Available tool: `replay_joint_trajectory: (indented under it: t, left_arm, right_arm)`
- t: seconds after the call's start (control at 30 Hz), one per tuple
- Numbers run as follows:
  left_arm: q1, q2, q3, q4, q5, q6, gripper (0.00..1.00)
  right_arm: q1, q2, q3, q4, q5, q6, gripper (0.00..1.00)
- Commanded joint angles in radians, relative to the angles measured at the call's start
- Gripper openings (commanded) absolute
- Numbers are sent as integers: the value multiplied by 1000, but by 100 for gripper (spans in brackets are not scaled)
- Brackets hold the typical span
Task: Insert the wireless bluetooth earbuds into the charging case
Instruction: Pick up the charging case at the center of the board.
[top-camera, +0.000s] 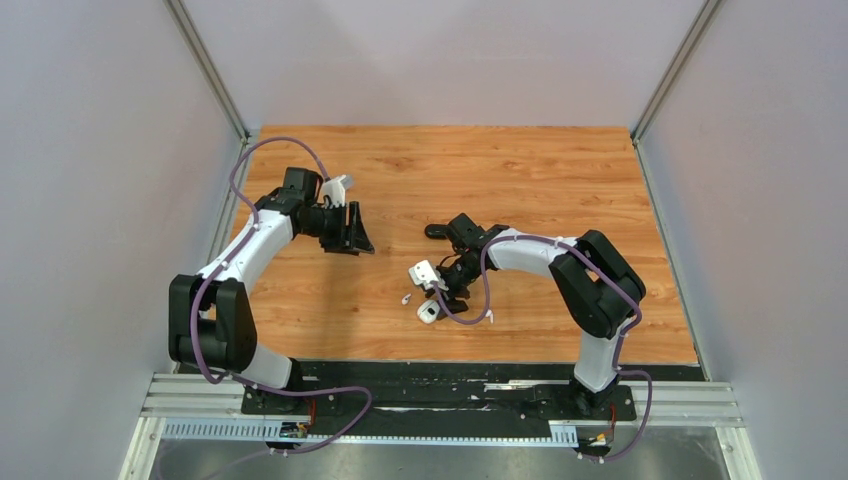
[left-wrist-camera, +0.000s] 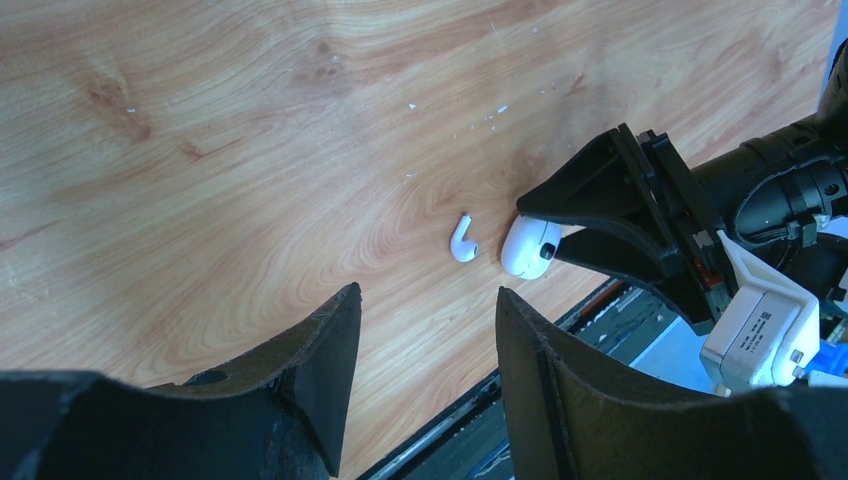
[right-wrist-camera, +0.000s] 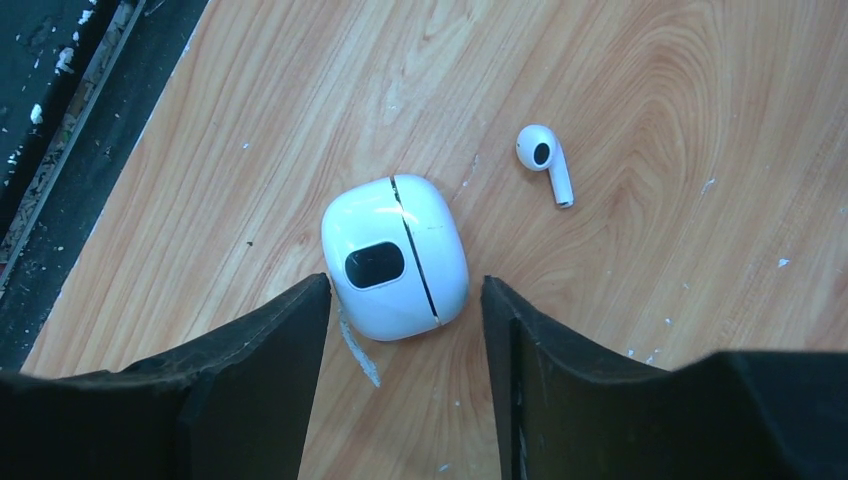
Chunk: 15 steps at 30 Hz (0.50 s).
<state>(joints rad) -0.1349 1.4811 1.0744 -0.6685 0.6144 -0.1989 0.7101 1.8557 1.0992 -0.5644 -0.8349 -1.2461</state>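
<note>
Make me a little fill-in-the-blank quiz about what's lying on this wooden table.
1. The charging case lies with its lid ___.
2. Beside it, only ___ earbud shows.
3. The right gripper straddles the case, jaws ___.
4. The left gripper holds ___.
Missing words: closed; one; open; nothing.

A wood-grain desk (top-camera: 520, 180) fills the floor of the cell, shut in by plain grey walls (top-camera: 90, 150) with a slanting metal post (top-camera: 208, 70) at each back corner. Along its near edge run a black strip (top-camera: 450, 372) and a ribbed aluminium rail (top-camera: 200, 405). Small white flecks (left-wrist-camera: 412, 106) dot the wood, and one thin white sliver (right-wrist-camera: 358, 352) lies flat on it.
</note>
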Motion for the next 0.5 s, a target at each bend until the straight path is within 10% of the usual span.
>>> replay_joint_trajectory:
  t: [0.0,0.23,0.47]
  left_arm:
    - [7,-3,19,24,25,-20,59]
    - [8,5,7,33,31,-26,59]
    - [8,20,-4,27,43,-16,59]
  right_arm:
    - [7,-10,-1,-12,-72,-4,55]
    - [15,3,-23,-13,-75,-14,45]
    - [30,-13,-54,22,-89,-4,60]
